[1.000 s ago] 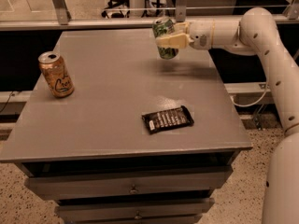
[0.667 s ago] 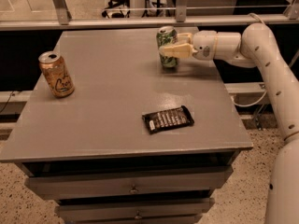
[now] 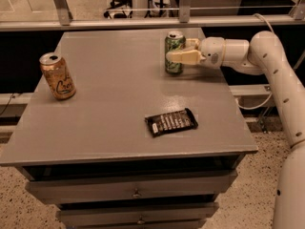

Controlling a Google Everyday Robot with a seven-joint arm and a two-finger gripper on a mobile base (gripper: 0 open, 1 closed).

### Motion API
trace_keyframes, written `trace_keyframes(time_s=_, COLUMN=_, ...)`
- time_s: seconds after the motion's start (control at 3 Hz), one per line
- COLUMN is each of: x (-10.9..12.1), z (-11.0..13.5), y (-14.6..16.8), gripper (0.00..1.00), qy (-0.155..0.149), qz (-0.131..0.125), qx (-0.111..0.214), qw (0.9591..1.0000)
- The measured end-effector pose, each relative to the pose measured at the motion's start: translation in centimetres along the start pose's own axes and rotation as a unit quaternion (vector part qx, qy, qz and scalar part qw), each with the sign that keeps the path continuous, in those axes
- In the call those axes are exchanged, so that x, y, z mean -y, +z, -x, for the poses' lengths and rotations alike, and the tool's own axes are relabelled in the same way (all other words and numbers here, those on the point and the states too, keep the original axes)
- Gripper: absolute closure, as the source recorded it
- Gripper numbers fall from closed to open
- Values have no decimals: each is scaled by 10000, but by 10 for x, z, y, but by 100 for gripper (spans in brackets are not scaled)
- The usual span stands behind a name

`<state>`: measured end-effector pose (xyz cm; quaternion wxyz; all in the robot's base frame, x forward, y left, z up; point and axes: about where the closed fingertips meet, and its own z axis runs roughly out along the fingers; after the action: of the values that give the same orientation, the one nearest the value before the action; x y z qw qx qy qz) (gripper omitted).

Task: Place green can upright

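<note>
The green can (image 3: pixel 173 42), with a green-and-white mottled label and a silver top, stands upright on the grey table (image 3: pixel 119 85) at its far right part. My gripper (image 3: pixel 179 51) reaches in from the right on a white arm (image 3: pixel 267 56) and is opening at the can. One cream finger (image 3: pixel 183 57) crosses the can's front at mid-height and the other finger sits behind its right side. The can's base rests on the tabletop.
An orange-gold can (image 3: pixel 57 76) with script lettering stands upright at the table's left. A dark snack bar wrapper (image 3: pixel 171 122) lies flat near the front right. A metal rail (image 3: pixel 143 23) runs behind the table. Drawers (image 3: pixel 136 192) sit below the front edge.
The gripper brought the green can down from a tilted, raised hold to stand upright on the table. It moved slightly to the right. The orange can and wrapper did not move.
</note>
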<state>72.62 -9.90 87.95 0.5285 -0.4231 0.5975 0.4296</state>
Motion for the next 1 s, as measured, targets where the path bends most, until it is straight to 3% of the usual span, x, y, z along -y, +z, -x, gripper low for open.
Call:
trace_keyframes(time_s=0.67, x=-1, z=-5, y=-6, gripper=6, qy=26, qz=-22, qx=-54, qw=10000)
trace_keyframes(time_s=1.0, x=-5, z=-11, y=-17, gripper=0, qy=-77, qz=-45, qx=-486, qw=9988)
